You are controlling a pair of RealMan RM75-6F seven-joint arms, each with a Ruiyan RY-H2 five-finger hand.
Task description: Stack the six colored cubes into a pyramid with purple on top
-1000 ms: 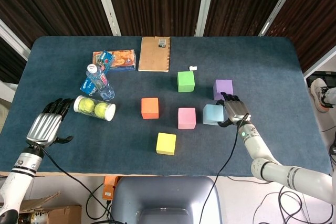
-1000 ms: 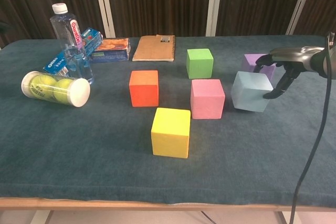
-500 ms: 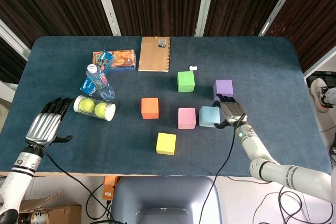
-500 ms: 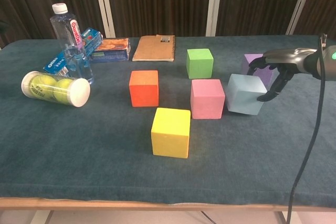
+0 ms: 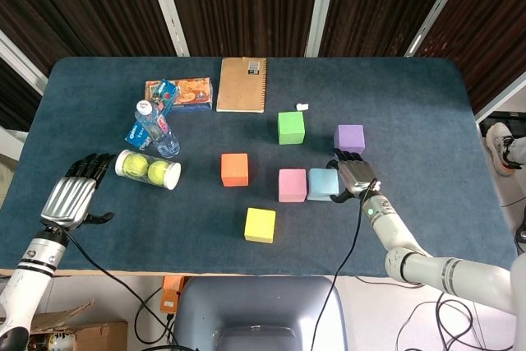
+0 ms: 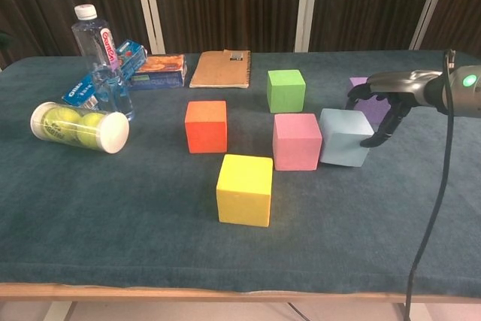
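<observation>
Right hand (image 5: pixel 355 177) sits at the right side of the blue cube (image 5: pixel 323 184), fingers curled over the top edge and down the far face; can't tell if it's a real grip or just a push contact. Blue cube is now just beside the pink cube (image 5: pixel 292 185), about touching, in a row with orange (image 5: pixel 234 168) further left. Yellow (image 5: pixel 260 224) is near the front edge, green (image 5: pixel 290 127) and purple (image 5: pixel 349 137) behind. Left hand (image 5: pixel 72 197) is flat and spread, holding nothing, well apart by the ball tube (image 5: pixel 148 168). Cubes look rigid, light, matte, probably foam or painted wood: not fragile, slide easily on the cloth. Best hold is opposite flat faces, mid-height, thumb against fingers. Corner grabs would likely twist them.
</observation>
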